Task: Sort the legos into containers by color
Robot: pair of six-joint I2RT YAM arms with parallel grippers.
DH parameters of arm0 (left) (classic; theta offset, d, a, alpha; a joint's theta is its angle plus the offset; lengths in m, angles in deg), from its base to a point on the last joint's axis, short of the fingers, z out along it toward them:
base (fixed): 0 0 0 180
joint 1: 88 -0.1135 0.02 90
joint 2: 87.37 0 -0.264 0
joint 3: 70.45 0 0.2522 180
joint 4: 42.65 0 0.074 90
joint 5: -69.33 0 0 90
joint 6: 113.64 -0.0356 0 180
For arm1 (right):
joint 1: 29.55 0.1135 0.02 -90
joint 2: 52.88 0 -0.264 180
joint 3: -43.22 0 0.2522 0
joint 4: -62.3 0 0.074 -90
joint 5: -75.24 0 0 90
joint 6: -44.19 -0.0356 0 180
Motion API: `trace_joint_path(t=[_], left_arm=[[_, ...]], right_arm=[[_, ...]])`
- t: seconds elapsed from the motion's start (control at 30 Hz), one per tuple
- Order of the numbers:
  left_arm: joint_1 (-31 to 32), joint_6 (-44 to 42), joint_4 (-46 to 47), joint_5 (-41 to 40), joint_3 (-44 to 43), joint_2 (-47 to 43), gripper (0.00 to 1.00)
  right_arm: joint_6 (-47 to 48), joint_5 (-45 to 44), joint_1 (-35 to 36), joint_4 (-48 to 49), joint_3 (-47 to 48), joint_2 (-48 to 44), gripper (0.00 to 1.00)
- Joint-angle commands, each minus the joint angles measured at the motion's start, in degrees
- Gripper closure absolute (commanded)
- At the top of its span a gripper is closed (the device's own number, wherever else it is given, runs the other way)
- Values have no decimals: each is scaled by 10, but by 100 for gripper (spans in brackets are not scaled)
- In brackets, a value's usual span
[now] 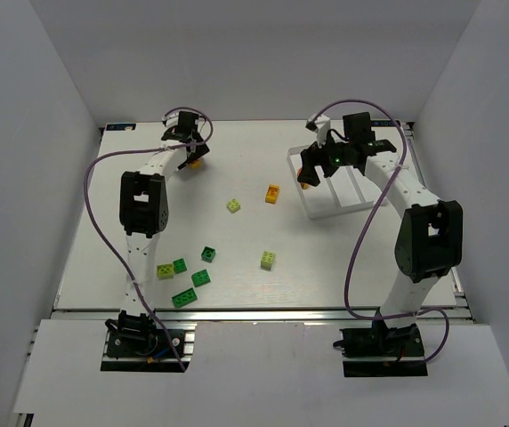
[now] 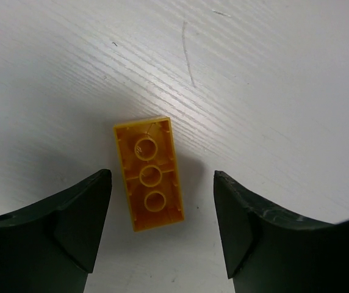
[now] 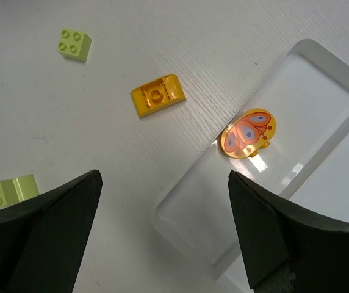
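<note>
My left gripper (image 1: 192,153) is open at the far left of the table, low over an orange lego (image 1: 196,163). In the left wrist view this lego (image 2: 149,182) lies upside down between my open fingers (image 2: 77,226), untouched. My right gripper (image 1: 311,174) is open and empty above the near left corner of the white tray (image 1: 361,191). In the right wrist view an orange piece with a butterfly print (image 3: 248,132) lies in the tray's (image 3: 190,229) end compartment. Another orange lego (image 1: 273,193) lies on the table left of the tray, and it also shows in the right wrist view (image 3: 156,96).
Pale yellow-green legos lie at mid table (image 1: 234,205), nearer (image 1: 268,259) and at the near left (image 1: 165,270). Several dark green legos (image 1: 200,277) cluster at the near left. White walls close off three sides.
</note>
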Motion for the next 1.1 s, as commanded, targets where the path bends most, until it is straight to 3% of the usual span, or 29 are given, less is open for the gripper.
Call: trace_joint_path(t=[0.0,0.03,0.13,0.17,0.27,0.37,0.4,0.47,0.5,0.53,0.57,0.6,0.67,0.77,0.97,1.07], left_arm=[[3,12,-18,-23,-24,7,23],[3,12,-18,-24,-26,10,25],[3,15,-18,-21,-28,14,42],[3,14,-17,-17,-27,13,54],[3,2,-4,-6,-16,-3,68],[9,-46,46,46,4,-36,81],[18,-60,65,102,28,-69,84],[34,-82,140,205,62,-100,85],[42,-81,184,303,86,-121,85],[50,-74,213,353,100,-127,85],[69,-54,240,396,112,-131,85],[81,-42,276,449,126,-135,85],[104,-11,297,488,118,-124,87],[150,21,324,522,87,-92,88],[223,63,336,502,7,-17,86],[240,72,327,463,-12,6,75]], right_arm=[[-12,13,-8,22,8,-22,11],[-12,14,-10,23,8,-21,11],[-14,15,-14,22,11,-20,11],[-14,15,-15,24,12,-19,11],[-15,16,-19,21,11,-20,11],[-15,11,-22,26,6,-28,11],[-18,6,-26,29,1,-36,11],[-43,-25,-29,71,-27,-48,14],[-56,-49,-33,87,-39,-62,17],[-67,-59,-36,101,-48,-67,24],[-87,-67,-42,118,-59,-73,50],[-99,-87,-45,123,-61,-75,69],[-125,-101,-52,130,-63,-78,100],[-137,-109,-64,129,-65,-81,100],[-142,-101,-70,127,-77,-95,100],[-143,-94,-85,126,-84,-105,100]])
